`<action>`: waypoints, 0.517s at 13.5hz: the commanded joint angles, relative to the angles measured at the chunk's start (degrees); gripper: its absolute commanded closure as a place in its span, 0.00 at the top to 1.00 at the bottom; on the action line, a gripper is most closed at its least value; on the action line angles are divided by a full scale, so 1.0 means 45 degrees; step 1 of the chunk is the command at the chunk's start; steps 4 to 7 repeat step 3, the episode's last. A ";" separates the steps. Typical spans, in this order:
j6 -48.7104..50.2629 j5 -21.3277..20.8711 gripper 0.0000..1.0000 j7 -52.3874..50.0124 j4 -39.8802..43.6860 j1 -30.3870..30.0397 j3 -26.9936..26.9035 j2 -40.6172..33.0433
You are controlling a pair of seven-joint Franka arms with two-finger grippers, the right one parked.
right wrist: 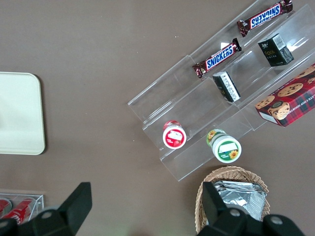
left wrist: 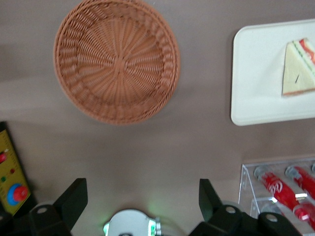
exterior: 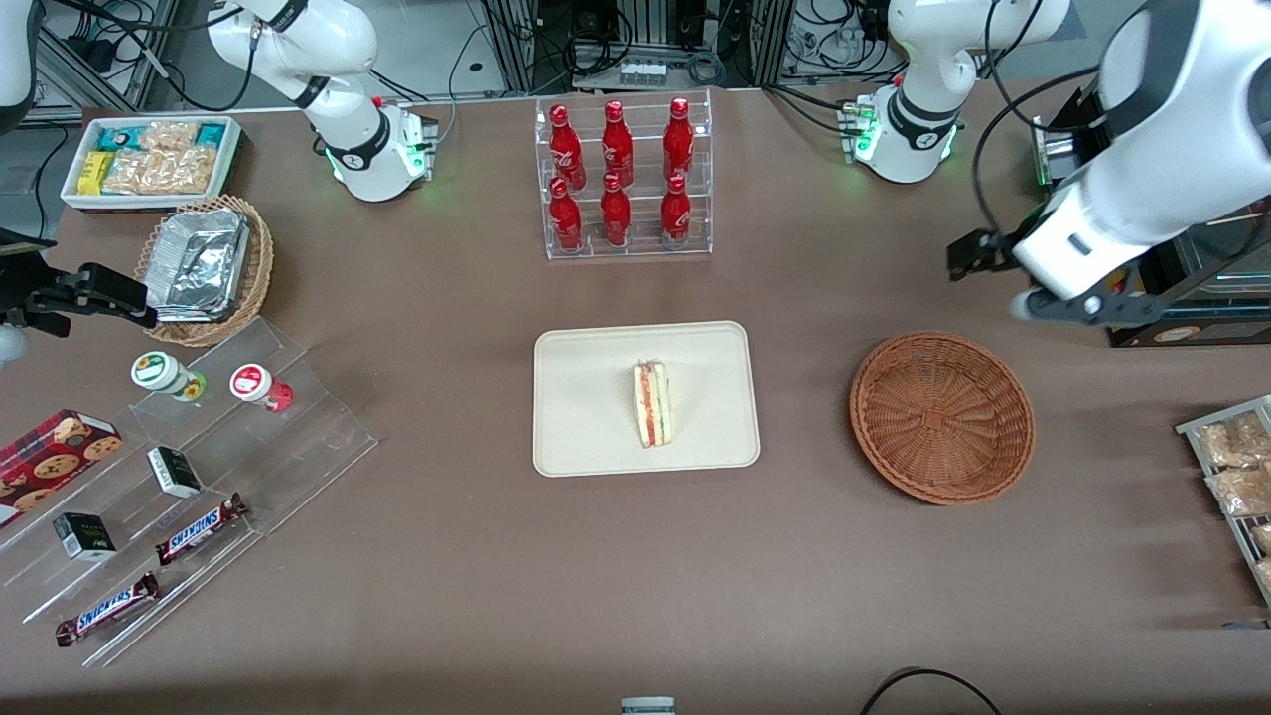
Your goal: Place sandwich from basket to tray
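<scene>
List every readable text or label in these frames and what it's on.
"SNICKERS": two bars on the clear stand.
Black boxes, cookie box, red bottles, snack packets: print unreadable.
Sandwich, tray, basket: no text.
Tool open, above the table beside the basket.

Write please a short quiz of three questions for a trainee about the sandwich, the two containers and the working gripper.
1. True or false: the sandwich lies on the tray.
2. What does the basket hold? A) a sandwich B) nothing C) bottles
3. Is the gripper open or shut, and where is it?

Key
1. True.
2. B.
3. Open, holding nothing, raised above the table, nearer to the front camera than the basket.
</scene>
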State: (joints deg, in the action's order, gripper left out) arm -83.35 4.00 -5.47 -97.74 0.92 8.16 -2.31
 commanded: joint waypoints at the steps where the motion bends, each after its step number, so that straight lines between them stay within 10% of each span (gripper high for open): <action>1: 0.1176 0.0166 1.00 0.0239 0.0897 -0.0223 0.0082 -0.0131; 7: 0.1315 0.0146 1.00 0.0220 0.0938 -0.0223 -0.0035 -0.0150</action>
